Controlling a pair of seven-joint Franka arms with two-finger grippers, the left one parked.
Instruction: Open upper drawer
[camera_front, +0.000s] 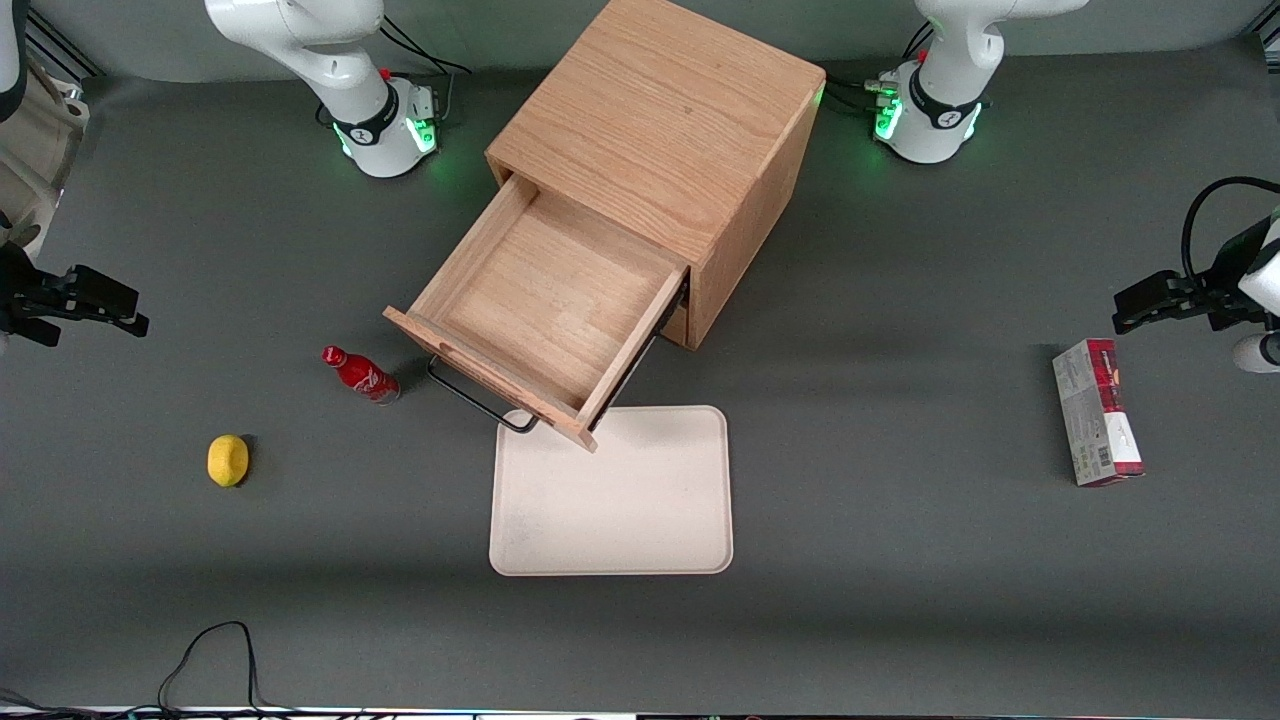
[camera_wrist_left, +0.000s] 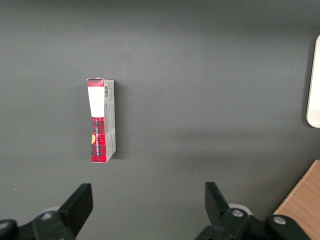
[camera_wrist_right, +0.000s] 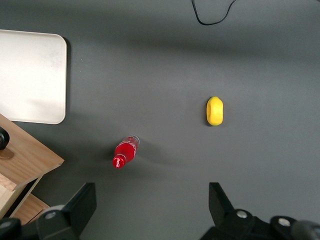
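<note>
Since the upper drawer (camera_front: 545, 300) juts fully out of the cabinet (camera_front: 665, 130), its handle (camera_front: 480, 398) over the tray (camera_front: 612, 500), I hold my gripper (camera_front: 95, 300) spread and empty near the table's edge at my end.

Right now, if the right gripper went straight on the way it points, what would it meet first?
Probably bare dark grey table mat: the open right gripper points down between the red bottle and the yellow lemon, though depth is unclear.
</note>
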